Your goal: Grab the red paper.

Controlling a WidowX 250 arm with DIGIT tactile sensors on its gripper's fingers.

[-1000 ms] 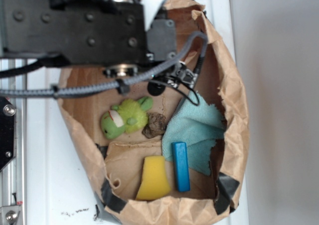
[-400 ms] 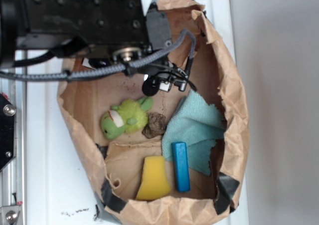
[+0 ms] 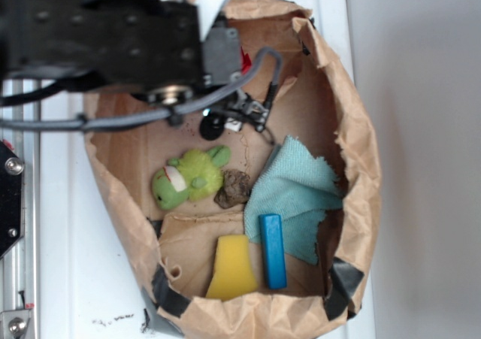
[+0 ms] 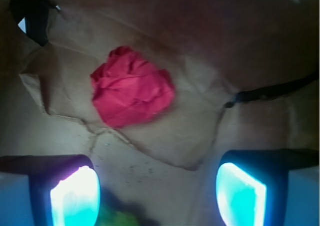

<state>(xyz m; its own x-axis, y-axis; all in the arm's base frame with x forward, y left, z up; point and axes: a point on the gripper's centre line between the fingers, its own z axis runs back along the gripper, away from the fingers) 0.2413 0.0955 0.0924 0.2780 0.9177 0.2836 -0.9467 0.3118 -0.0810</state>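
White worktop (image 3: 68, 279), brown paper bag (image 3: 361, 166) lying open on it. Hand (image 4: 157, 193) over the bag's far end, fingers (image 4: 75, 196) spread wide, nothing between them. Ahead of the hand, slightly toward the left finger: red paper (image 4: 132, 92), untouched, on the bag floor. Behind the hand: green toy (image 3: 190, 177), teal cloth (image 3: 297, 196), blue block (image 3: 272, 250), yellow sponge (image 3: 231, 267).

In bag (image 3: 353, 151): paper wad (image 4: 131, 91) at far end beneath arm; plush toy (image 3: 188, 177) mid-left, cloth (image 3: 297, 196) right, sponge (image 3: 231, 267) and block (image 3: 272, 250) nearest.
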